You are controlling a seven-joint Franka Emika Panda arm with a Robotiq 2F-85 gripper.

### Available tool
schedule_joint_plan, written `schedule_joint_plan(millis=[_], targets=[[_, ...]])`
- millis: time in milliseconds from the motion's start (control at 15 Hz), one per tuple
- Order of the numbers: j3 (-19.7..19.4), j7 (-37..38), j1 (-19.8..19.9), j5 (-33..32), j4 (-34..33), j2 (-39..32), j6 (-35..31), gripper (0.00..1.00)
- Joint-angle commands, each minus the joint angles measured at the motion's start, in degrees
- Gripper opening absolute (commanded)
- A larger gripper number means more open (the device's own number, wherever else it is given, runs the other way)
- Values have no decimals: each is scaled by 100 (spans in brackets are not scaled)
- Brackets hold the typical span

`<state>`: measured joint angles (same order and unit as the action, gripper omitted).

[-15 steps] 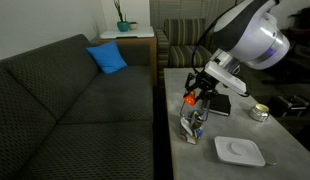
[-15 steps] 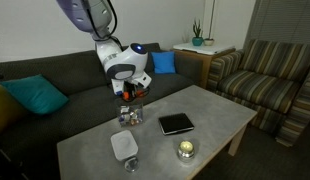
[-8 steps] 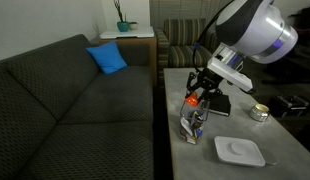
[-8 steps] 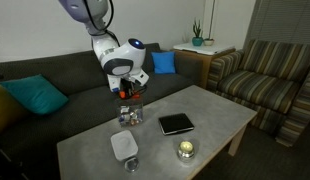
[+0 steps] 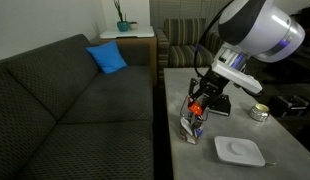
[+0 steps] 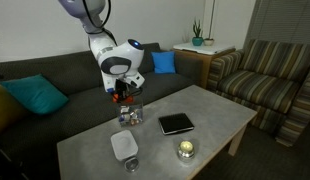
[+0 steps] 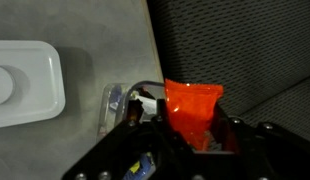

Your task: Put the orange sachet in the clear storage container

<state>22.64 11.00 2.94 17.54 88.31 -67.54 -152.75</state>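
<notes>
In the wrist view the gripper (image 7: 193, 140) pinches the orange sachet (image 7: 192, 105) at lower centre, with the clear storage container (image 7: 117, 100) just left of it. Only in both exterior views does the sachet (image 5: 195, 107) show as hanging above that container (image 5: 193, 125).

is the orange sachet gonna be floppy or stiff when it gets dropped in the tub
Probably fairly stiff: the orange sachet stands flat below the end effector without drooping. Likely light, since it looks thin. Its smooth-looking surface may slip.

no readable text, labels or numbers anywhere; orange sachet (image 7: 192, 112) face plain.
</notes>
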Motion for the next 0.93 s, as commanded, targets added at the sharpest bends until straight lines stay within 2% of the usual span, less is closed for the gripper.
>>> schedule_joint_plan(millis=[0, 467, 867], targets=[[-163, -111, -28, 254, -169, 6, 676, 18], [-386, -100, -121, 363, -737, -318, 752, 18], [-486, 8, -256, 313, -1624, -856, 1461, 18]])
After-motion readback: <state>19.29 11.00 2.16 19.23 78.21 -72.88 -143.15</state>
